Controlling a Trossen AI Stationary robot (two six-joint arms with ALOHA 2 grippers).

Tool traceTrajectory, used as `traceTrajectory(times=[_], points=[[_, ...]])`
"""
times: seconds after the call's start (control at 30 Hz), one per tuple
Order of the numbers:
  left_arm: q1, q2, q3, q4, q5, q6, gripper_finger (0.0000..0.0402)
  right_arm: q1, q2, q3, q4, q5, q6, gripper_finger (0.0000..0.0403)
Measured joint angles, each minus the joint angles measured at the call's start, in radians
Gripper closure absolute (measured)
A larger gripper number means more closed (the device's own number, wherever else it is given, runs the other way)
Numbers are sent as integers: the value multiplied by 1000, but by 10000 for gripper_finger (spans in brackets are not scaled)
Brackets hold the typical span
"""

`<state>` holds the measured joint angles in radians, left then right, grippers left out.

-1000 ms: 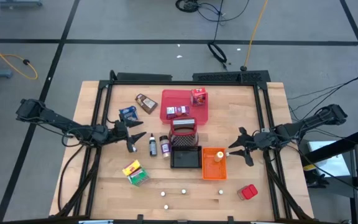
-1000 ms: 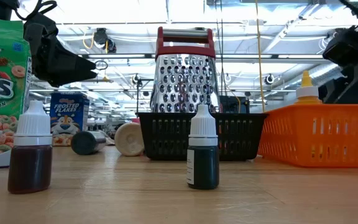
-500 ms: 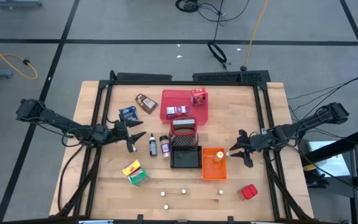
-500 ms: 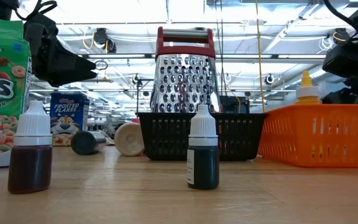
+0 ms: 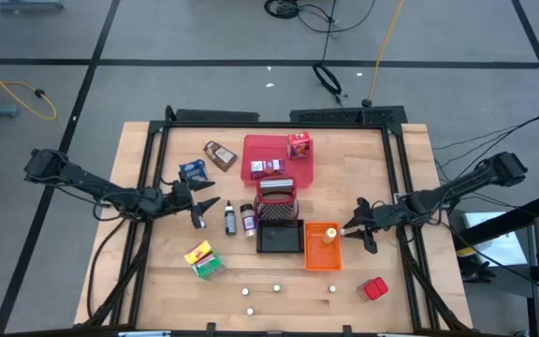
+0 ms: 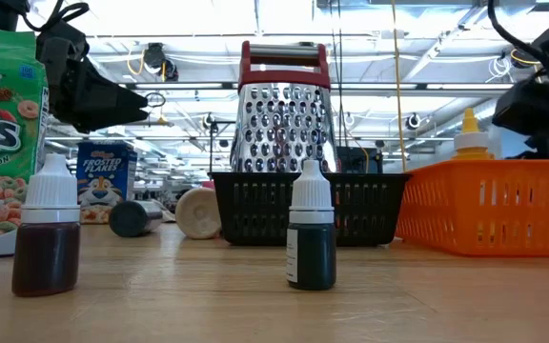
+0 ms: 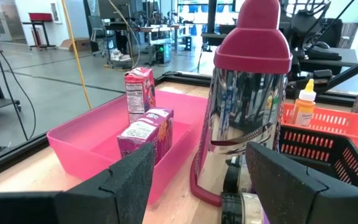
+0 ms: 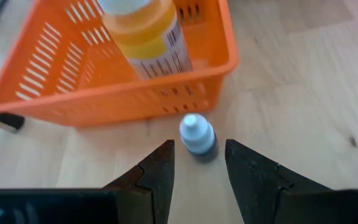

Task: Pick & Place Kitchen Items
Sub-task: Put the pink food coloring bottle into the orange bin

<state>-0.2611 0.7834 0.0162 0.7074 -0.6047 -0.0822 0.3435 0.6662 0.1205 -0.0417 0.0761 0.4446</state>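
My right gripper (image 5: pixel 355 232) (image 8: pixel 197 158) is open, low over the table just right of the small orange bin (image 5: pixel 322 245). Its fingers stand either side of a small white-capped bottle (image 8: pixel 197 137) (image 5: pixel 343 231) that stands upright on the wood, and they do not touch it. My left gripper (image 5: pixel 200 212) (image 7: pixel 197 180) is open and waits left of two dark bottles (image 5: pixel 230 218) (image 5: pixel 248 220). A blue pack (image 5: pixel 193 170), a brown pouch (image 5: pixel 219 154), a yellow-green box (image 5: pixel 204 259), a red pack (image 5: pixel 373 289) and tiny white pieces (image 5: pixel 276 288) lie on the table.
The red tray (image 5: pixel 293 170) holds a purple box, with a red box (image 5: pixel 298 144) at its far corner. A grater (image 5: pixel 277 195) stands by the black wire basket (image 5: pixel 279 239). A yellow bottle (image 8: pixel 145 37) stands in the orange bin (image 8: pixel 55 93). Bare wood lies right of my right gripper.
My right gripper has come down and moved a little toward the table's left and near edges, closing on the orange bin and the small bottle beside it. It has stayed open. Nothing on the table has moved.
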Motion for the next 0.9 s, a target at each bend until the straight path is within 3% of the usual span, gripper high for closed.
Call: traceTrajectory(times=[0.2, 0.9], points=[[0, 0, 0, 0, 0, 0, 146, 0, 7, -56, 126, -2, 1, 269], [0, 0, 0, 0, -1, 0, 146, 0, 72, -62, 172, 31, -9, 273]])
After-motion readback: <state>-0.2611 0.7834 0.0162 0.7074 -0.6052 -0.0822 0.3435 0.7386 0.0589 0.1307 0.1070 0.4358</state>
